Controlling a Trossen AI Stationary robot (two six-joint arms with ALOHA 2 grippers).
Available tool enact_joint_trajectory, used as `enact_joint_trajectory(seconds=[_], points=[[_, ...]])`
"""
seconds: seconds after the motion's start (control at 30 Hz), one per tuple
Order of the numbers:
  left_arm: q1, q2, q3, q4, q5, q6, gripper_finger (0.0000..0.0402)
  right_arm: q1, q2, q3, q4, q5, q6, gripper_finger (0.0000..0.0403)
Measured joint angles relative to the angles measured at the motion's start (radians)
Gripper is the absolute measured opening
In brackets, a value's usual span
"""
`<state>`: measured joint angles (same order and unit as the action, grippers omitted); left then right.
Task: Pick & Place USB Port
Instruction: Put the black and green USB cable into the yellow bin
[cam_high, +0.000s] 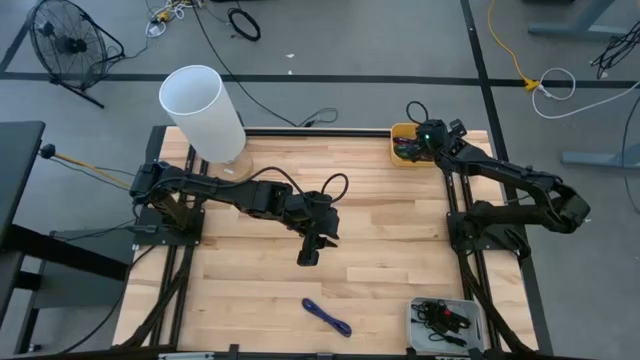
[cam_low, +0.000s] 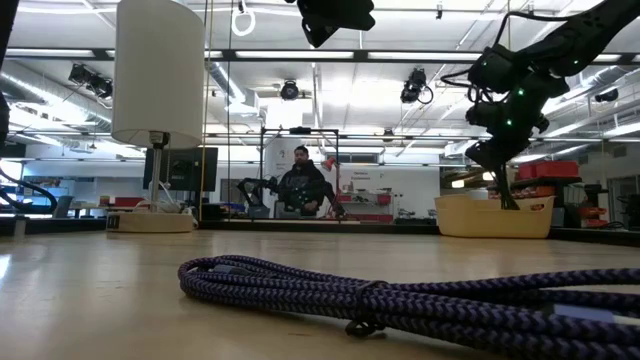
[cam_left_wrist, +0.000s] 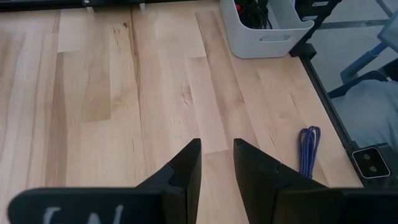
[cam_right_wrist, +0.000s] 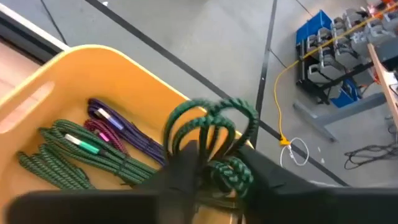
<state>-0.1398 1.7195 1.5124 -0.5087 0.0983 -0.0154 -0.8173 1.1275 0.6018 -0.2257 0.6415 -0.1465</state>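
A purple braided USB cable (cam_high: 327, 317) lies flat on the wood near the table's near edge, large in the low view's foreground (cam_low: 400, 300). My left gripper (cam_high: 309, 252) hovers open above the table's middle, its fingers (cam_left_wrist: 189, 165) pointing down at bare wood; the purple cable (cam_left_wrist: 308, 149) lies off to one side of it. My right gripper (cam_high: 410, 148) is at the far right corner over a yellow bin (cam_high: 400, 130), shut on a coiled green braided cable (cam_right_wrist: 211, 118). Green, purple and pink cables (cam_right_wrist: 93, 146) lie in the bin (cam_right_wrist: 93, 53). My right gripper (cam_right_wrist: 214, 158) pinches the green cable's bundled strands (cam_right_wrist: 217, 146) between its two fingers, coming from above. The loops (cam_right_wrist: 186, 118) stand out beyond the fingertips. The cable is lifted over the yellow bin; the fingers hide the exact place of contact.
A tall white cylinder (cam_high: 203, 112) stands on a round base at the far left corner. A grey bin (cam_high: 447, 320) holding dark cables sits at the near right corner (cam_left_wrist: 267, 28). Bare wood lies between the two arms. A person (cam_low: 300, 185) sits far behind the table.
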Motion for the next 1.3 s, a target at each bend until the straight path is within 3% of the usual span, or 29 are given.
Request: enact_joint_trajectory(seconds=[0.2, 0.33, 0.57, 0.7, 1.1, 1.23, 1.3], points=[[0.000, 0.000, 0.000, 0.000, 0.000, 0.000, 0.0099, -0.012, 0.000, 0.000, 0.011, -0.014, 0.032, 0.0215], [0.000, 0.000, 0.000, 0.000, 0.000, 0.000, 0.0099, -0.011, 0.000, 0.000, 0.056, -0.004, 0.074, 0.0257], [0.000, 0.000, 0.000, 0.000, 0.000, 0.000, 0.0099, -0.011, 0.000, 0.003, 0.085, -0.002, 0.193, 0.0251], [0.000, 0.000, 0.000, 0.000, 0.000, 0.001, 0.0099, -0.011, -0.003, 0.037, 0.084, -0.085, 0.235, 0.0234], [-0.003, 0.000, 0.000, 0.000, 0.000, 0.001, 0.0099, -0.016, -0.002, 0.075, -0.012, 0.013, 0.232, 0.0206], [-0.004, 0.000, 0.000, 0.001, 0.000, 0.001, 0.0099, -0.014, -0.001, 0.075, 0.001, -0.126, 0.235, 0.0205], [-0.004, 0.000, 0.000, 0.001, 0.000, 0.000, 0.0099, -0.018, 0.003, 0.075, -0.013, -0.046, 0.272, 0.0205]])
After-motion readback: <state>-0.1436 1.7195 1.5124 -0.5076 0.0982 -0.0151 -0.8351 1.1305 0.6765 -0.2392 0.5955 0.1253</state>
